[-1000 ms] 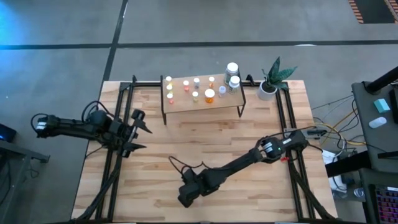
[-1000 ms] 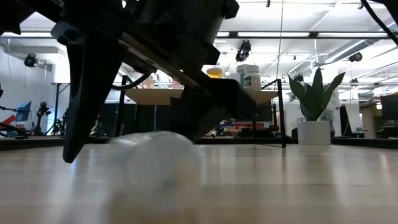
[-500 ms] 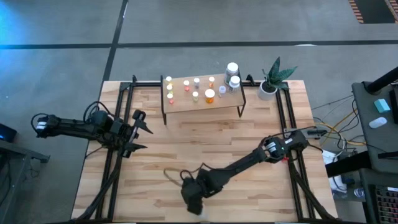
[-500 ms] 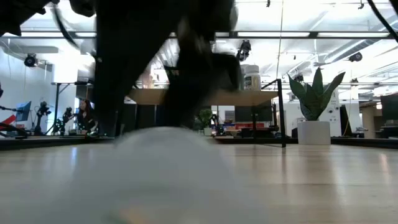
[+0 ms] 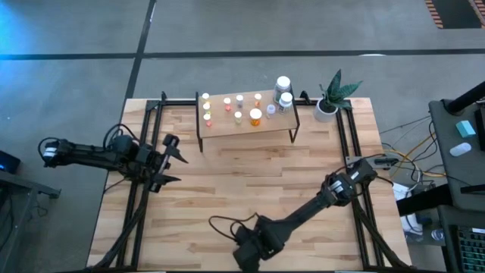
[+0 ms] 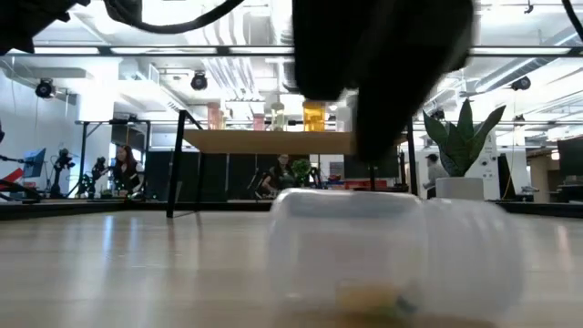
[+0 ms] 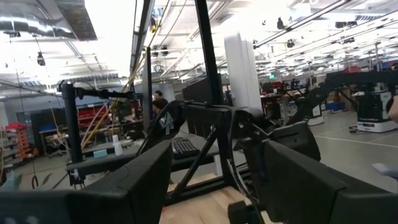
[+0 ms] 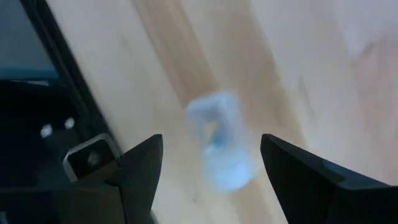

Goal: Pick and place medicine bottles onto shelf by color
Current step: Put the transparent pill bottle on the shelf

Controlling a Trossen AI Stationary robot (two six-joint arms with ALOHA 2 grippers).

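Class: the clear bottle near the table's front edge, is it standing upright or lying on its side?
On its side. The low view shows the bottle stretched lengthwise along the table.

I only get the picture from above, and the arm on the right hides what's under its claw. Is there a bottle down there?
Observer: Yes. The low view shows a clear bottle lying on its side on the table, beneath the right gripper.
Operator: Did the claw grab it?
Observer: No. In the right wrist view its fingers stand apart, with the bottle between them and touching neither.
Operator: What about the other arm?
Observer: The left gripper hangs open at the table's left side. Its wrist view looks out into the room, with no bottle between its fingers.
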